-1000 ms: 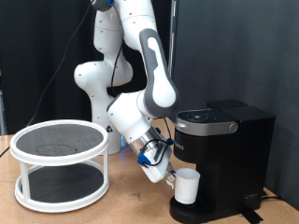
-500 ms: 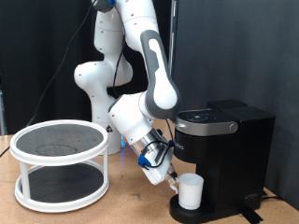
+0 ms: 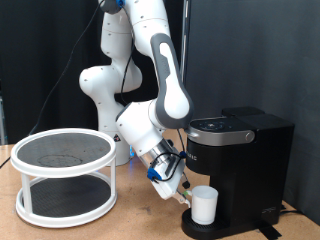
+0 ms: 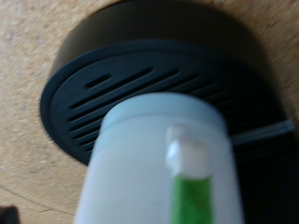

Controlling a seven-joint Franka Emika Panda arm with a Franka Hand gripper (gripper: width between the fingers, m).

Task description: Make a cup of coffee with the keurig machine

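Exterior view: a white cup (image 3: 205, 204) is seen standing upright on the round drip base (image 3: 205, 229) of the black coffee machine (image 3: 237, 165), beneath its overhanging head, whose lid is shown closed. The inside of the cup cannot be seen from this angle, so any contents cannot be told. The gripper (image 3: 187, 196) is placed low, just beside the cup on the exterior view's left, at the handle side; its fingers are opening, not closed on the handle. The white arm (image 3: 150, 95) is seen bent down from its base behind. At the exterior view's left, a round two-tier white rack (image 3: 64, 178) with dark shelves is noted on the wooden table (image 3: 130, 215); nothing is seen on either shelf. Wrist view: the cup (image 4: 163, 163) is shown very close and blurred, its handle (image 4: 190, 159) facing the camera with a green patch below it, standing on the slotted black drip base (image 4: 121, 79). Only a dark fingertip is shown in this view, at the lower left corner.
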